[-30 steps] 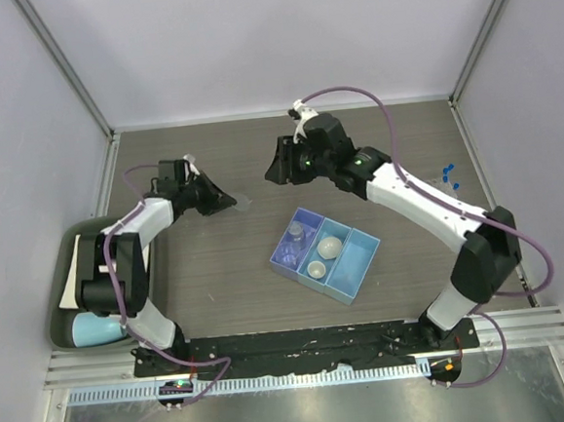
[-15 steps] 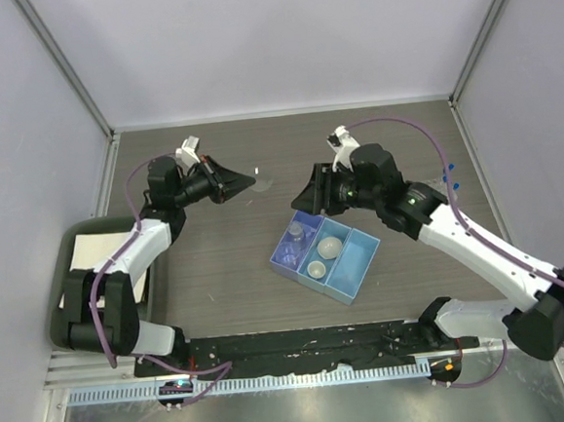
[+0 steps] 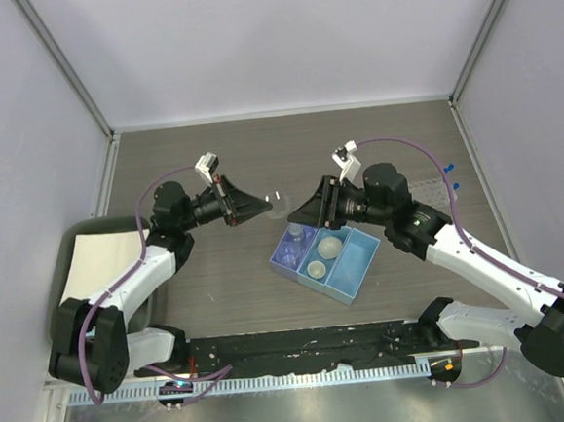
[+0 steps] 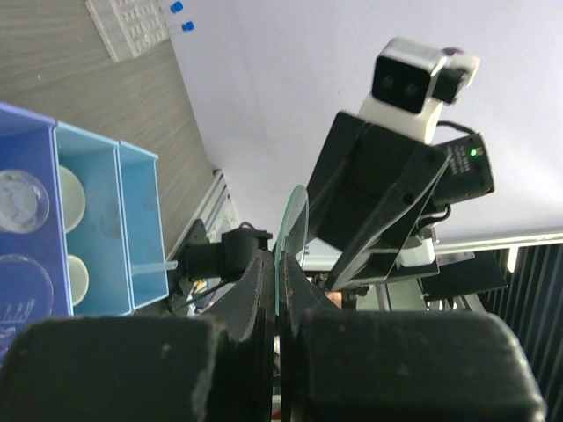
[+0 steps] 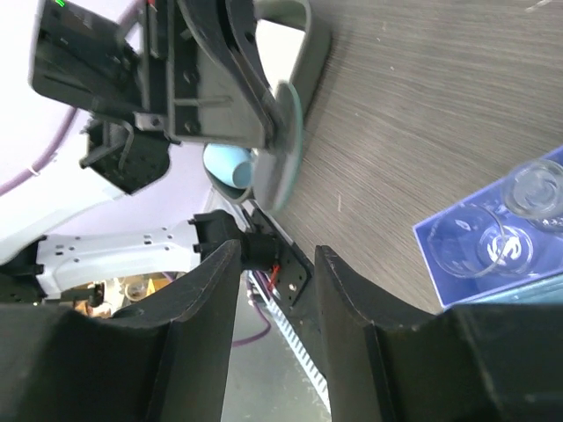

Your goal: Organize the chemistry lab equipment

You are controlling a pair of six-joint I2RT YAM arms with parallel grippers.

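Note:
My left gripper [image 3: 265,204] is shut on a thin clear glass disc [image 3: 277,202], held on edge above the table. The disc shows between the fingers in the left wrist view [image 4: 290,224] and in the right wrist view [image 5: 287,145]. My right gripper [image 3: 311,210] is open and empty, facing the disc from a short gap away; its jaws stand wide apart in the right wrist view [image 5: 274,255]. A blue divided tray [image 3: 362,263] holds a clear beaker [image 3: 295,232] and two white dishes [image 3: 330,247]. Blue-capped test tubes [image 3: 452,169] lie at the far right.
A green bin [image 3: 66,249] with a white sheet sits at the left edge. A pale-blue cup [image 5: 227,169] shows behind the left arm. A clear tube rack [image 4: 128,23] lies on the table near the test tubes. Walls enclose three sides.
Both arms swung toward the middle. The left gripper carried the glass disc rightward; the right gripper came toward the front to face it above the tray's far corner.

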